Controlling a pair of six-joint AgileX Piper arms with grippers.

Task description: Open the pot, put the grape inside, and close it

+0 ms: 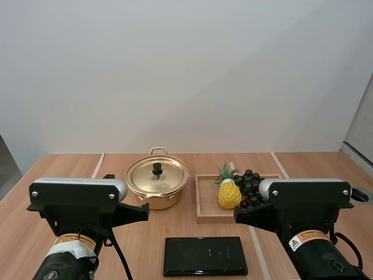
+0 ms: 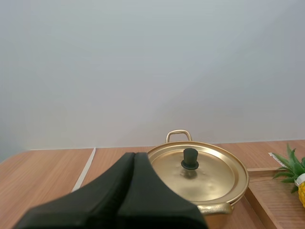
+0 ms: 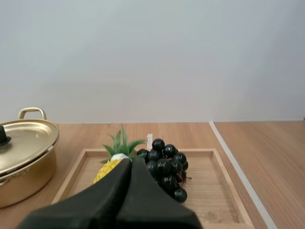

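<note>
Nearest the arms' bases, a flat, glossy black slab [image 1: 205,255] lies on the wooden counter [image 1: 145,251] between them. Just beyond it the left claw [image 2: 134,155] is closed on nothing, its fingers pressed into one dark wedge, and the right claw [image 3: 131,160] is closed and empty too. Ahead and to the right of the left claw, and nearer to it than to the right one, stands the pot [image 1: 157,189]. It is round, brassy and shiny, and its shallow lid [image 2: 205,176] is seated with a small black knob [image 2: 190,158] upright at the centre, so lifting the lid looks like the left arm's job. Ahead of the right claw, a pale wooden tray [image 1: 207,204] sits just beside the pot. In it lies the bunch of grapes [image 3: 164,168], dark and beaded. Its long axis seems to run away from the claw. A yellow toy pineapple [image 1: 229,195] is just beside the bunch, on the pot's side.
</note>
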